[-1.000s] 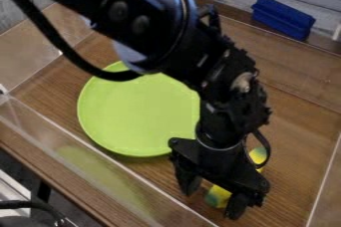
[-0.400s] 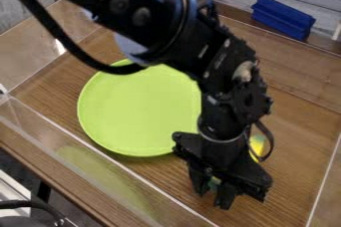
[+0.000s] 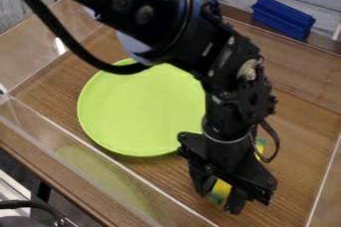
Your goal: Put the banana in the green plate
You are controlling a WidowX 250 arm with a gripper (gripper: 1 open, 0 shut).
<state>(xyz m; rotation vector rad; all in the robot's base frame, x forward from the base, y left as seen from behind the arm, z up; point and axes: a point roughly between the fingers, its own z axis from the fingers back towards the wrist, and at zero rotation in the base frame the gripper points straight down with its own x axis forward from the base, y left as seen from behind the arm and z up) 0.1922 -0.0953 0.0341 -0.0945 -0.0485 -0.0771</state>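
Tabletop (image 3: 296, 176) bears the fingers (image 3: 222, 193), partly open around, perhaps not gripping, the banana (image 3: 221, 188).

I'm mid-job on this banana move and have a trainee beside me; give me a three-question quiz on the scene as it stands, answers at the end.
1. True or false: the banana lies on the green plate.
2. Multiple choice: what is over the banana? (a) the blue object (b) the end effector (c) the green plate
3. Fill in the blank: the surface beneath the green plate is made to look like ____.

Key: 1. False; 2. b; 3. wood
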